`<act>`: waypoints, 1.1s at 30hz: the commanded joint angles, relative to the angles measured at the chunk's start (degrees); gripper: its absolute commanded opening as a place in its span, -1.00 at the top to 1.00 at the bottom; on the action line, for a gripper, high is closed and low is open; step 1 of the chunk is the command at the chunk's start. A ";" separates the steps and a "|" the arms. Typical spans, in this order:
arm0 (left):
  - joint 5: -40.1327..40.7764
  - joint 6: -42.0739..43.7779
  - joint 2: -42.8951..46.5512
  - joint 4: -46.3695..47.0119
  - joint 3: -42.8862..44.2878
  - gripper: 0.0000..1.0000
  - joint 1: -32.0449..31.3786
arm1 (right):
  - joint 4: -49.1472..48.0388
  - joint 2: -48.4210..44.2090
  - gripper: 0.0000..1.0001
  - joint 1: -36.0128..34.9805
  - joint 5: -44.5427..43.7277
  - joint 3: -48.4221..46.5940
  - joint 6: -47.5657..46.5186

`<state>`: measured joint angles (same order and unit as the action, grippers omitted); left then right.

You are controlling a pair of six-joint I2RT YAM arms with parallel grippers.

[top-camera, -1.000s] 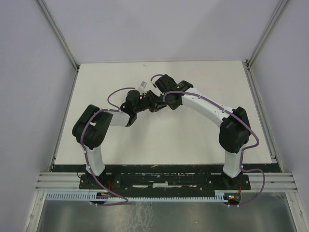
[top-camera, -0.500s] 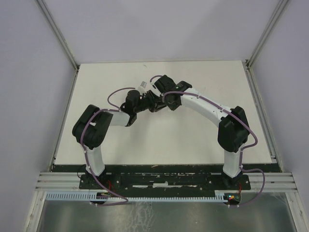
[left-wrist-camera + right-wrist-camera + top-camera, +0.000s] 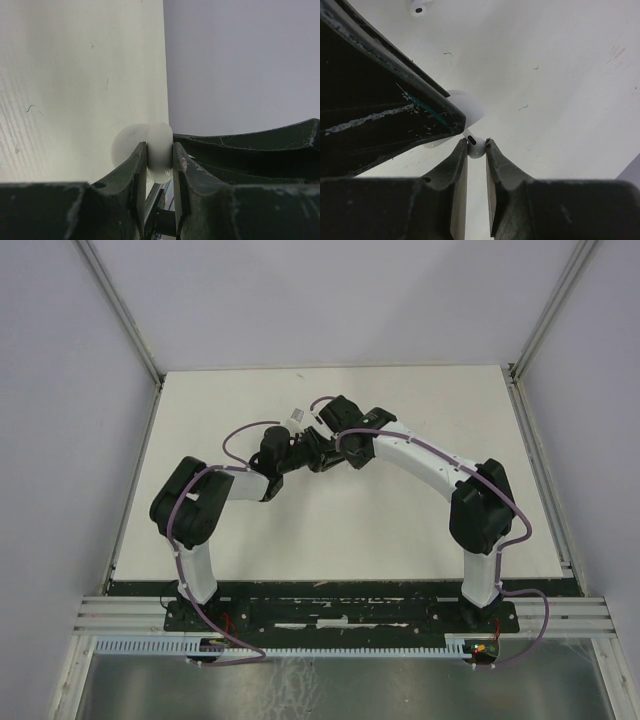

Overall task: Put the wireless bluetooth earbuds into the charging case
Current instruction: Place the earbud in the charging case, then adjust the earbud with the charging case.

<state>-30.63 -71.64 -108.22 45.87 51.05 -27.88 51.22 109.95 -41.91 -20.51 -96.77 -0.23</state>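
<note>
My left gripper (image 3: 160, 152) is shut on the white charging case (image 3: 131, 142), whose rounded body sticks out past the fingertips above the table. My right gripper (image 3: 476, 146) is shut on one small white earbud (image 3: 476, 149), pinched at the very tips. That earbud sits right against the case (image 3: 471, 106), just below the left gripper's dark finger (image 3: 385, 100). A second white earbud (image 3: 418, 7) lies loose on the table at the top edge of the right wrist view. From above, both arms meet mid-table around the case (image 3: 298, 420).
The white tabletop (image 3: 400, 530) is walled by pale panels on the left, back and right. A metal rail (image 3: 340, 615) with the arm bases runs along the near edge. The table's far edge (image 3: 165, 75) shows in the left wrist view.
</note>
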 commanded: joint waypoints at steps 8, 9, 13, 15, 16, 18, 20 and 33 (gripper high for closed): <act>-1.00 1.15 1.22 4.23 1.77 0.94 -0.27 | 0.99 2.00 0.70 -0.80 0.74 -3.32 0.75; -1.01 1.13 1.18 4.23 1.71 0.94 -0.33 | 0.99 2.02 0.66 -0.83 0.78 -3.41 0.76; -0.96 1.12 1.04 4.32 1.75 0.94 -0.25 | 1.05 1.92 0.40 -0.88 0.74 -3.42 0.76; -0.92 1.11 0.96 4.34 1.73 0.94 -0.24 | 1.09 1.77 0.26 -0.82 0.74 -3.42 0.82; -0.92 1.08 0.91 4.32 1.76 0.94 -0.26 | 1.08 1.69 0.23 -0.87 0.81 -3.42 0.84; -0.87 0.99 0.76 4.47 1.76 0.94 -0.29 | 1.12 1.51 0.08 -0.87 0.91 -3.43 0.84; -1.00 0.96 0.74 4.49 1.76 0.94 -0.32 | 1.24 1.33 0.03 -0.82 0.89 -3.31 0.84; -0.98 -0.43 0.50 6.43 0.99 0.94 -0.07 | 0.08 -4.36 -0.46 -0.62 -5.44 1.77 6.08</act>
<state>-30.59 -71.68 -108.22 47.22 51.05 -27.79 52.82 109.45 -42.39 -21.12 -96.14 2.00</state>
